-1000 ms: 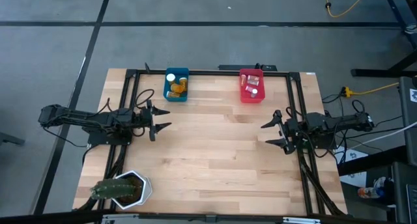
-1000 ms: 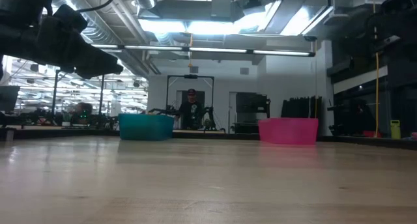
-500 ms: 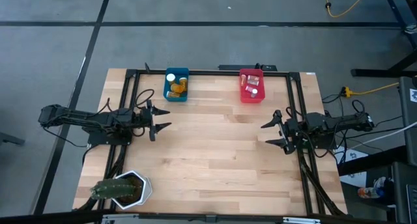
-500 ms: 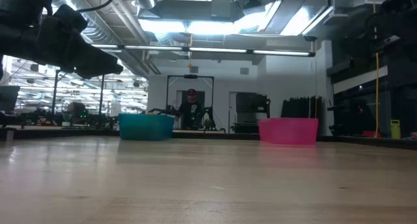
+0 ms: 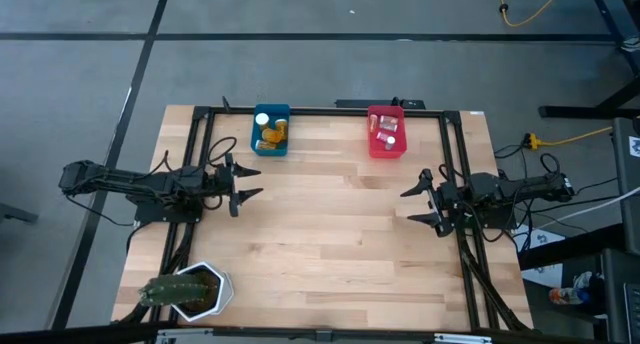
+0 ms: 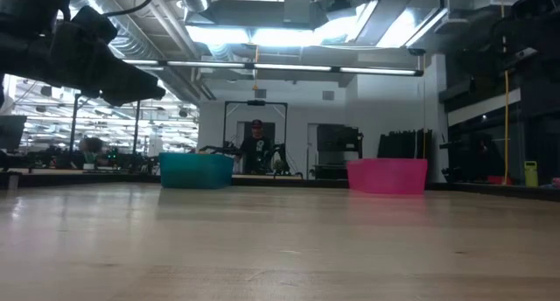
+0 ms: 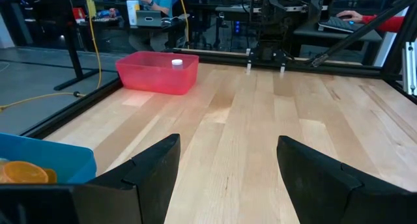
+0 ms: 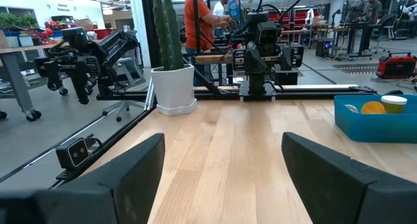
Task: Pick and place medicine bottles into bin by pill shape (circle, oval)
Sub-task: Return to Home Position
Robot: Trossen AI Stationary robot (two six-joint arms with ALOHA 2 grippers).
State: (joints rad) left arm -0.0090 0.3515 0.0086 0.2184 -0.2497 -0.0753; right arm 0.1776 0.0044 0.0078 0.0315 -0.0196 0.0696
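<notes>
Left gripper (image 5: 250, 182) and right gripper (image 5: 412, 206), both spread and empty, unmoved this past second at the table (image 5: 330, 254) sides; medicine bottles (image 5: 262, 119) sit in blue bin (image 5: 271, 107) and pink bin (image 5: 386, 109), sorting apparently complete.

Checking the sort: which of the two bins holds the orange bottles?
The blue bin: orange bottles lie inside it. The pink bin holds only pale ones.

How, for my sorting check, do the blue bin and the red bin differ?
The blue bin holds orange-bodied bottles; the red bin holds smaller pale bottles. The blue bin stands nearer the left arm, the red bin nearer the right arm. Both are open-topped and similar in size.
</notes>
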